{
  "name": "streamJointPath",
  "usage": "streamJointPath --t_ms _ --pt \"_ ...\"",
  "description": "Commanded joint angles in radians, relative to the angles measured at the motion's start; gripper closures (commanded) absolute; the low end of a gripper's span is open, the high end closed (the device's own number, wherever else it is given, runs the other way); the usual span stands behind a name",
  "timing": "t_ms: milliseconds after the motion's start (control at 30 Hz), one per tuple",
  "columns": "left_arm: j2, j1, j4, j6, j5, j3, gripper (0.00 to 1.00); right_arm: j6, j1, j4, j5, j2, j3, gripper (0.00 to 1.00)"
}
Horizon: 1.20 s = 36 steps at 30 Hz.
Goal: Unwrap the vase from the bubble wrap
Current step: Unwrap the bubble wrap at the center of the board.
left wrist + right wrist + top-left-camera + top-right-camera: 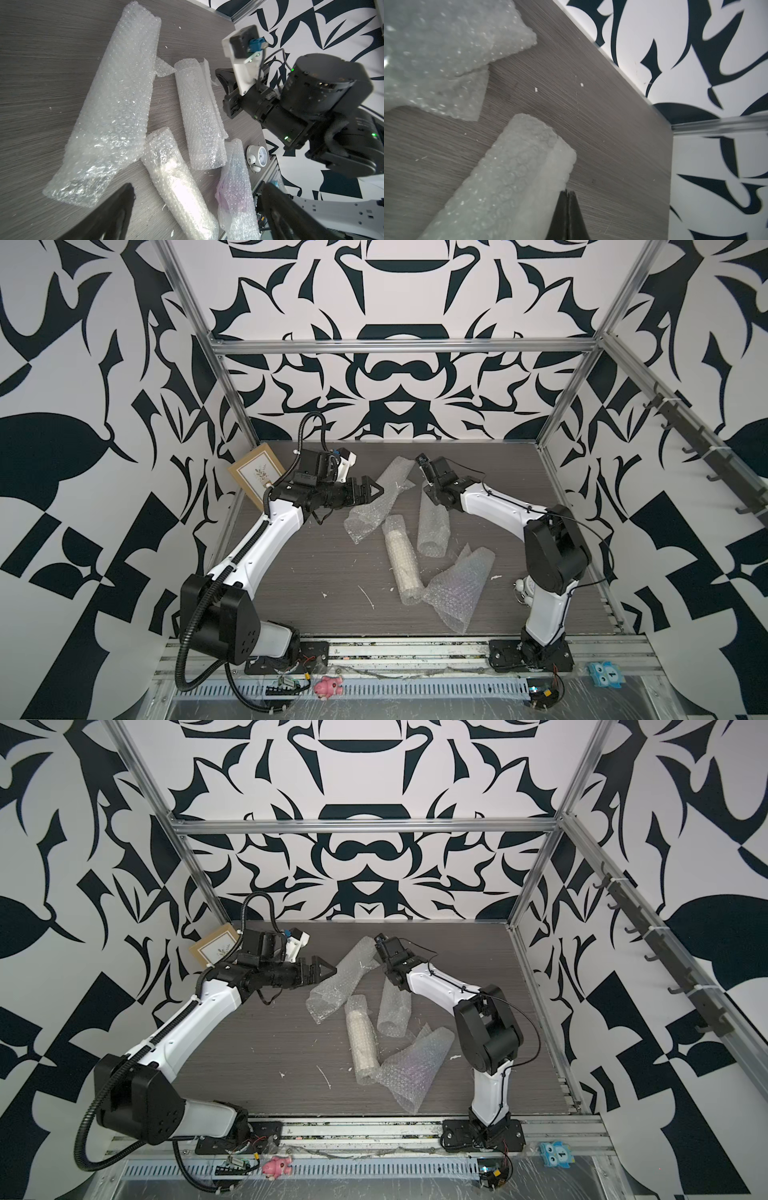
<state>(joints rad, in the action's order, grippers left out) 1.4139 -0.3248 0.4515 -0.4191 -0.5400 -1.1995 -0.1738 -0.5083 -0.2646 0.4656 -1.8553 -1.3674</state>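
Vase (400, 558): pale cream cylinder lying on its side mid-table, enclosed in a tube of bubble wrap (406, 587). The long axis runs from the back wall toward the front rail, with the near end skewed slightly to the robot's right. Wrap overhangs both ends, so mouth and base cannot be told apart. Table (291, 572): grey wood grain with white flecks. There are three more pieces of wrap. A long sheet (384, 493) lies obliquely on the far left, its near corner meeting the tube's far end. An empty roll (432, 526) lies just beside the tube on the right, roughly parallel to it. A crumpled sheet (461, 589) touches the tube's near end. Left gripper (370, 488): jaws wide apart with nothing between them, hanging by the long sheet's left edge and pointing right. Right gripper (568, 194): jaws pressed together, low at the table against the edge of the empty roll's far end. Whether any film is pinched cannot be told. Neither gripper touches the vase tube.
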Motion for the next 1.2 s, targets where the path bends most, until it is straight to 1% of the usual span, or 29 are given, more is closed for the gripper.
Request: streamJointPath --t_ms 0,67,133,200,300,467,633,667,733,800,900,933,1000,1033,1100,1167 --pt "0.022 -0.022 -0.010 0.005 0.019 -0.001 0.01 0.164 0.055 0.042 -0.136 0.079 0.042 1.00" --pt "0.037 -0.034 -0.010 0.009 0.034 -0.007 0.01 0.243 0.105 0.070 -0.203 0.108 0.089 1.00" --pt "0.051 -0.056 -0.009 0.013 0.057 -0.014 0.01 0.332 0.153 0.106 -0.306 0.136 0.144 1.00" --pt "0.068 -0.077 -0.010 0.018 0.077 -0.021 0.01 0.408 0.192 0.157 -0.383 0.161 0.208 1.00" --pt "0.094 -0.105 -0.009 0.013 0.089 -0.030 0.01 0.513 0.239 0.222 -0.463 0.180 0.290 1.00" --pt "0.125 -0.162 -0.010 -0.020 0.140 -0.032 0.01 0.632 0.288 0.294 -0.538 0.173 0.370 1.00" --pt "0.132 -0.232 -0.030 -0.078 0.200 -0.021 0.00 0.701 0.301 0.319 -0.551 0.176 0.395 0.99" --pt "0.132 -0.241 -0.033 -0.089 0.207 -0.018 0.01 0.711 0.305 0.318 -0.551 0.180 0.395 0.96" --pt "0.127 -0.261 -0.039 -0.117 0.228 -0.015 0.02 0.724 0.317 0.306 -0.559 0.204 0.389 0.83" --pt "0.119 -0.280 -0.057 -0.156 0.250 -0.004 0.03 0.728 0.327 0.299 -0.562 0.246 0.384 0.68" --pt "0.114 -0.323 -0.091 -0.213 0.291 0.016 0.08 0.719 0.330 0.287 -0.566 0.316 0.370 0.52" --pt "0.117 -0.335 -0.099 -0.231 0.303 0.019 0.10 0.711 0.330 0.271 -0.562 0.339 0.361 0.50" --pt "0.128 -0.348 -0.108 -0.267 0.320 0.022 0.14 0.709 0.330 0.260 -0.561 0.376 0.361 0.50" --pt "0.137 -0.353 -0.109 -0.290 0.328 0.023 0.19 0.706 0.331 0.255 -0.562 0.398 0.364 0.49" --pt "0.148 -0.363 -0.124 -0.325 0.342 0.031 0.25 0.701 0.330 0.246 -0.582 0.427 0.370 0.48" --pt "0.161 -0.369 -0.148 -0.362 0.349 0.045 0.27 0.701 0.330 0.230 -0.596 0.453 0.379 0.48"
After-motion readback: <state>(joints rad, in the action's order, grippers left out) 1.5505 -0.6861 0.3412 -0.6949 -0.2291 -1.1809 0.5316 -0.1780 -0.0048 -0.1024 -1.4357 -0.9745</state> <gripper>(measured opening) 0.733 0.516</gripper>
